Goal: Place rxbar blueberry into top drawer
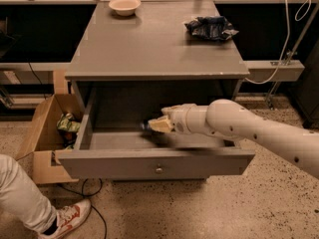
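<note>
Low in top drawer [124, 164], claw [156, 125] releasing rxbar [145, 126]

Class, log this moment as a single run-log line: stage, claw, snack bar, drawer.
stage: placing | claw: inside open drawer, releasing snack bar | snack bar: at claw tip, being released | drawer: pulled open
</note>
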Controlling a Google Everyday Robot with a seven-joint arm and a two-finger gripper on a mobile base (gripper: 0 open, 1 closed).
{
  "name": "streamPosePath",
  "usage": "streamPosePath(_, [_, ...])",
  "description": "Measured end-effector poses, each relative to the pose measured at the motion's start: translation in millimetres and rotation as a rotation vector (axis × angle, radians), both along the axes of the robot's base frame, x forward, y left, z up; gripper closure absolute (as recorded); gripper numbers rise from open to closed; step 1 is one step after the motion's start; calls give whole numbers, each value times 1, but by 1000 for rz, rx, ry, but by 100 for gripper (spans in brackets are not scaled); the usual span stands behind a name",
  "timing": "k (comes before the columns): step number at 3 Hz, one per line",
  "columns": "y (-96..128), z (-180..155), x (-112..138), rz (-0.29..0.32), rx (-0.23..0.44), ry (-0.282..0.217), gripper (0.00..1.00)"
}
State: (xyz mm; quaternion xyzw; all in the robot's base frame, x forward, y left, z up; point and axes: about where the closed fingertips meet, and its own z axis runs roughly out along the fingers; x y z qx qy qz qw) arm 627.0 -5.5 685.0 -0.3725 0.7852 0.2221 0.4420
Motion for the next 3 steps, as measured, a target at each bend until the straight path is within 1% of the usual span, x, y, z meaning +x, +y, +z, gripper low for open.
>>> streamPosePath(1, [-17,2,2,-20,20,-11,0])
streamPosePath(2, [-47,31,-21,-103,66,-86,0])
streamPosePath(3, [-103,69,-49,-225,68,-151,0])
